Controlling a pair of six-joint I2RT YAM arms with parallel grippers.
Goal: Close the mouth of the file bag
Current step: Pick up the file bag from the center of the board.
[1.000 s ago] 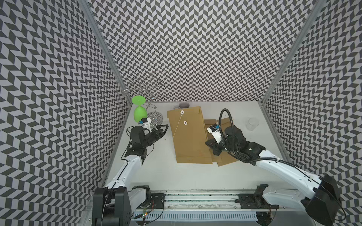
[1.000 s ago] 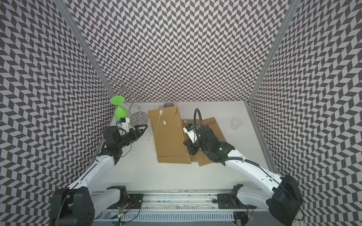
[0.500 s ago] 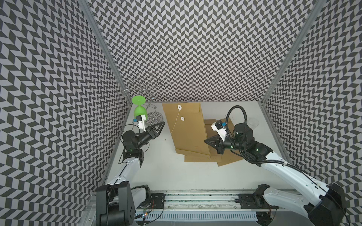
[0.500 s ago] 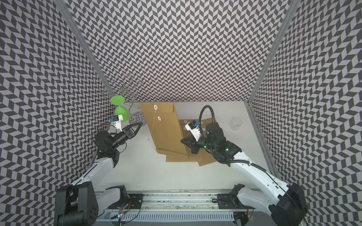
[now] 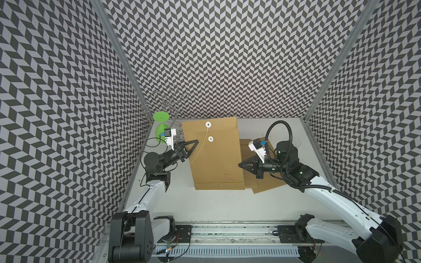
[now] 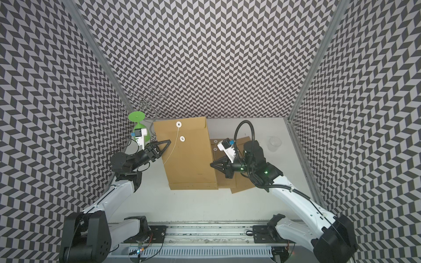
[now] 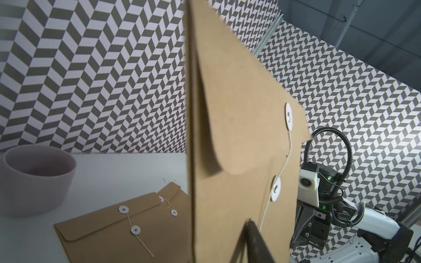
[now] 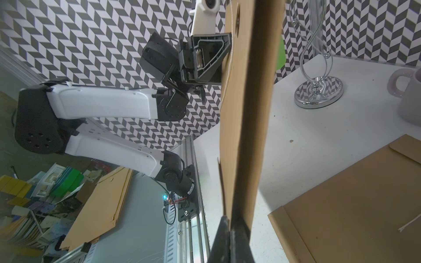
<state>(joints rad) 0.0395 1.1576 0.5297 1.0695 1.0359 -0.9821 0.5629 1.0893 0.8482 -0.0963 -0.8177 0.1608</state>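
Note:
The file bag [image 5: 216,159] is a brown paper envelope, held up off the table in both top views. Its flap is folded down but stands slightly away from the body [image 7: 239,136]. A white string [image 5: 200,148] hangs loose from the flap's white button [image 5: 208,124] past the lower button [image 5: 211,139]. My right gripper [image 5: 240,165] is shut on the bag's right edge [image 8: 246,113]. My left gripper [image 5: 196,142] is closing on the bag's left edge, one finger [image 7: 252,241] on the front face beside the string, the other hidden behind.
More brown file bags [image 5: 266,186] lie flat on the table under the right arm. A green goblet [image 5: 161,118] and a chrome wire stand [image 5: 168,102] are at the back left, with a pale mug [image 7: 36,180] near them. A clear cup [image 6: 274,142] is at the right wall.
The right gripper has lifted the file bag higher. The left gripper has swung in to the bag's left edge and its jaws are closing.

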